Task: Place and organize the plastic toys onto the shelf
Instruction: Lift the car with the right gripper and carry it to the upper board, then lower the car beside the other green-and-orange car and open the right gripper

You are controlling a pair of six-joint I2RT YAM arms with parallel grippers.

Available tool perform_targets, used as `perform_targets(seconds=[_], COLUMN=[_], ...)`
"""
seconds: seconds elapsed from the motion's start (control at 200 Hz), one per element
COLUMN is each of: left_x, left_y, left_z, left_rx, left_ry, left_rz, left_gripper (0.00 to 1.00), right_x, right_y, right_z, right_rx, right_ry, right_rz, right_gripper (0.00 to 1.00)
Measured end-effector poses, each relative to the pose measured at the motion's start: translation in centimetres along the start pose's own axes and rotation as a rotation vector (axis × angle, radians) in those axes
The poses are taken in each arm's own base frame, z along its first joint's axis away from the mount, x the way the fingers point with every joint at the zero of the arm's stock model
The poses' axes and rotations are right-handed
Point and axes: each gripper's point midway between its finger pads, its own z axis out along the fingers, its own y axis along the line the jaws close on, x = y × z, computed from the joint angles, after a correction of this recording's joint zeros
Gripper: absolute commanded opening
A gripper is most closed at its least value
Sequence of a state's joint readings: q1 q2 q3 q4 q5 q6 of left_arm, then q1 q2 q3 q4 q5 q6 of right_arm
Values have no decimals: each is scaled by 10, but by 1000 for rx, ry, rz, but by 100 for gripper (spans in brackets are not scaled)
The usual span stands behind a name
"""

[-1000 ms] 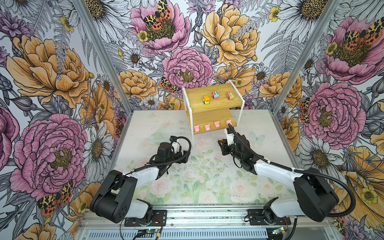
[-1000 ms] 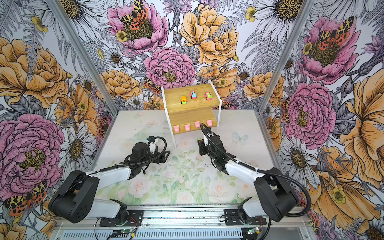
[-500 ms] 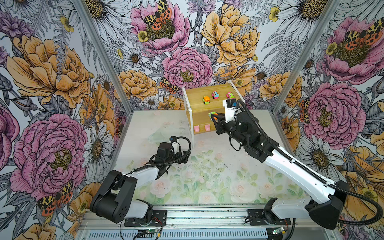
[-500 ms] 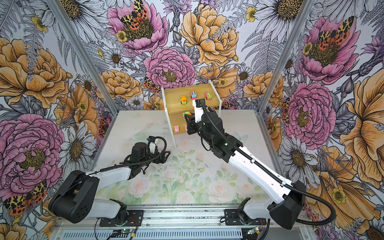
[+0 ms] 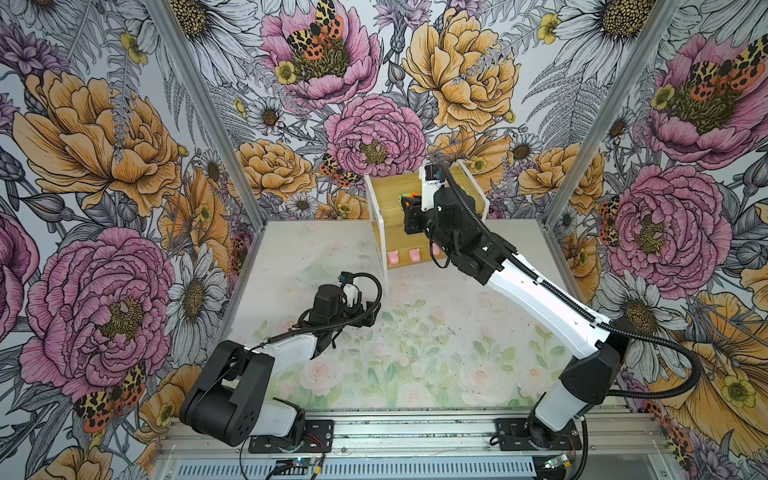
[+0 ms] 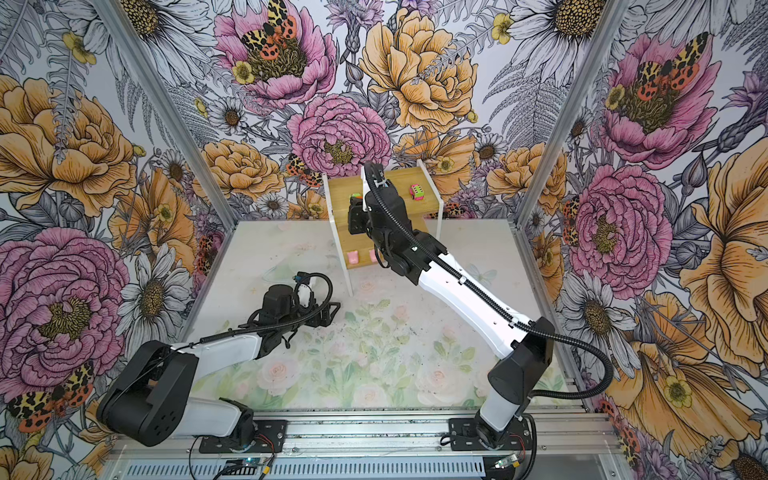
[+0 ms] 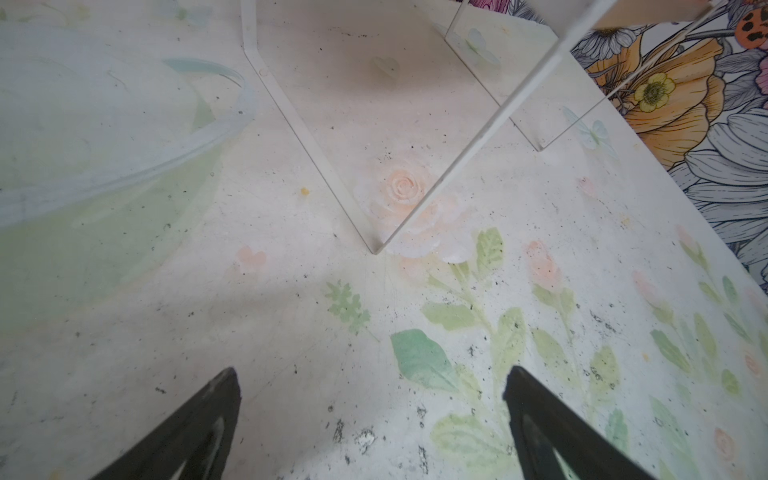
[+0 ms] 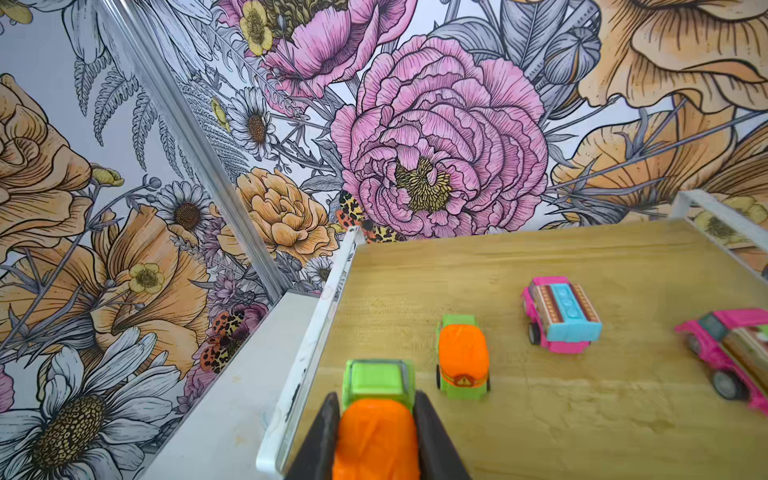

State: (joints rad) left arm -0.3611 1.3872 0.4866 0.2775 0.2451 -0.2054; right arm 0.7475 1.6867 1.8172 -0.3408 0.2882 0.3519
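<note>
the right gripper (image 8: 375, 400) clamps an orange-and-green car (image 8: 376, 436) in narrow jaws over the upper board of the shelf (image 8: 540, 257), by its white side rail. a second orange-and-green car (image 8: 462, 357) sits just beside it on the board, then a blue-roofed pink car (image 8: 561, 313) and another pink car (image 8: 731, 349); pale pink figures (image 5: 392, 258) stand on the lower board. the left gripper (image 7: 370, 376) hangs over the floral mat (image 7: 291, 311), jaws wide apart.

Triangle warning sign on freestanding orange-green car (image 8: 462, 361); no legible text.
</note>
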Motion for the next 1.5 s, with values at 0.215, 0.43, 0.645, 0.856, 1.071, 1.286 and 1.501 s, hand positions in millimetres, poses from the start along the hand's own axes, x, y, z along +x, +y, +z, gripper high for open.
perform_targets(seconds=[0.215, 0.43, 0.645, 0.856, 1.071, 1.286, 1.501], left_x=[0, 0, 0, -1, -2, -1, -1], left_y=[0, 0, 0, 2, 2, 2, 2], left_z=[0, 0, 0, -1, -1, -1, -1], left_rx=[2, 5, 6, 4, 3, 5, 4], left_ry=[0, 0, 0, -3, -4, -4, -3], left_rz=[-2, -2, -4, -5, -6, -6, -7], left_gripper=[99, 99, 99, 99, 99, 99, 99], right_x=[-1, -1, 9, 23, 23, 24, 26], right_y=[7, 12, 9, 10, 10, 7, 4], right_z=[12, 23, 36, 49, 53, 54, 55], right_rx=[13, 30, 60, 81, 106, 130, 144], right_ry=[9, 19, 51, 84, 87, 88, 93], right_rz=[0, -7, -21, -37, -55, -74, -88], right_gripper=[22, 22, 22, 22, 22, 22, 23])
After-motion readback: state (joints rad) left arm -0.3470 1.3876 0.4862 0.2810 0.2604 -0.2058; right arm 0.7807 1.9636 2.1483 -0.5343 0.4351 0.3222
